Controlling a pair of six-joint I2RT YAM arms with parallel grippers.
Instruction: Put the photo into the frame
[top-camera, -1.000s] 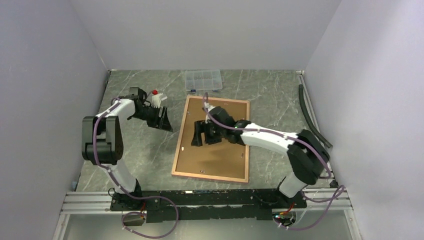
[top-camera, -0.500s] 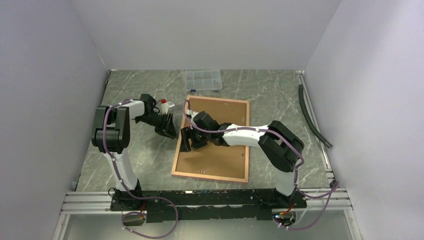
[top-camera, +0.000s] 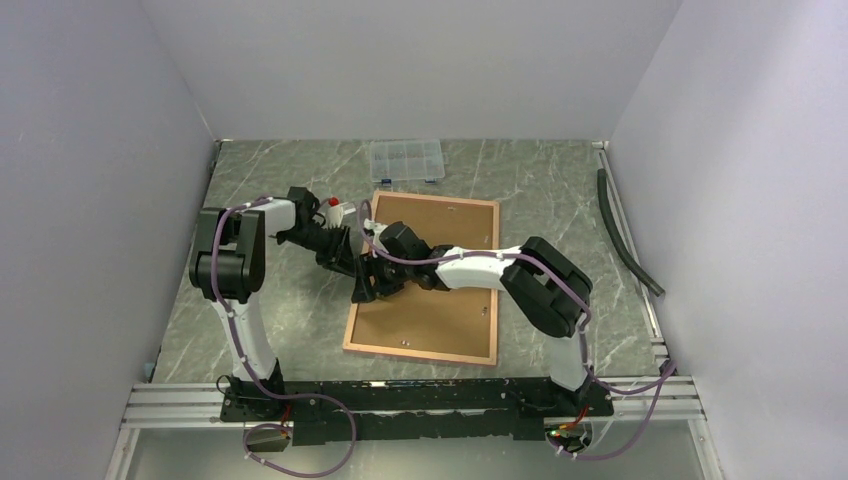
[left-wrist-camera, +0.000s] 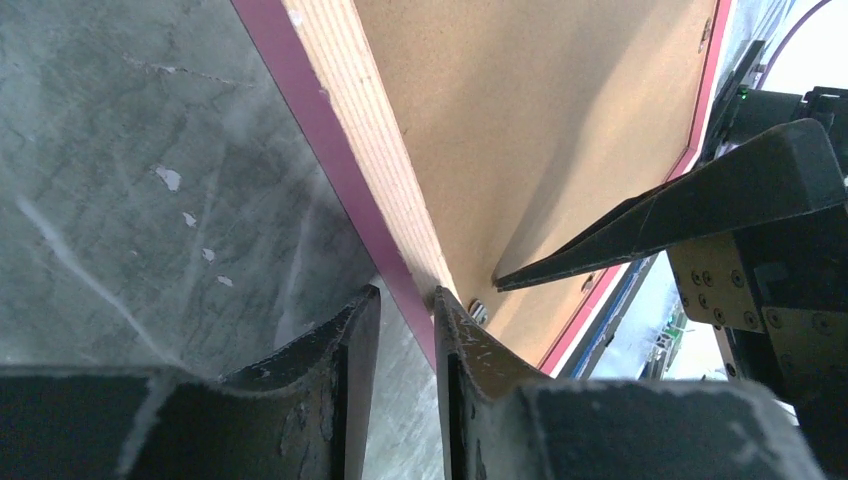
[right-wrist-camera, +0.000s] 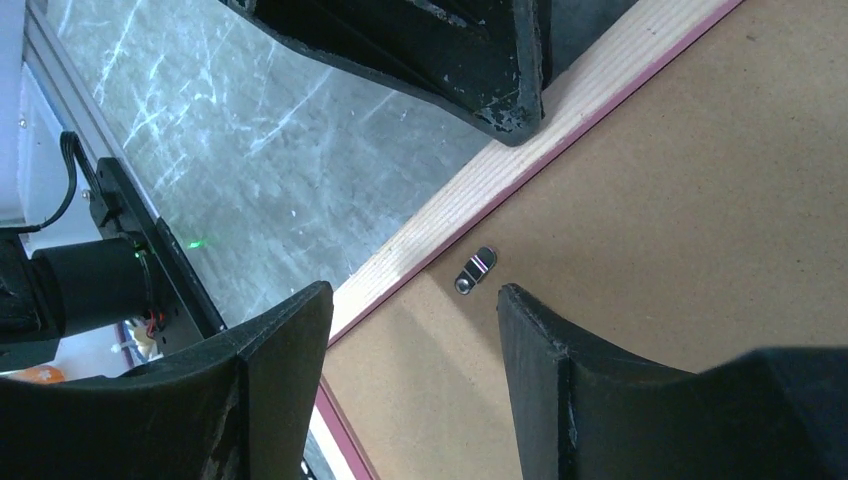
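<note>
The frame (top-camera: 420, 352) lies face down on the table with its wood-brown rim and brown backing board (top-camera: 430, 310) up. The photo is out of view. My left gripper (top-camera: 352, 262) is at the frame's left edge. In the left wrist view (left-wrist-camera: 405, 310) its jaws are narrowly open astride the pink-edged rim (left-wrist-camera: 370, 150), one finger on the wood, the other just outside. My right gripper (top-camera: 372, 285) is open and empty over the board by the same edge. A small metal turn clip (right-wrist-camera: 476, 270) lies just beyond its fingertips (right-wrist-camera: 520, 310).
A clear compartment box (top-camera: 406, 160) sits behind the frame. A small white, red-capped part is fixed to the left arm. A black hose (top-camera: 625, 235) runs along the right wall. The two grippers are very close together.
My left gripper has moved right to the frame's left edge. My right gripper has slid left across the backing board to the same edge, so the two now meet.
</note>
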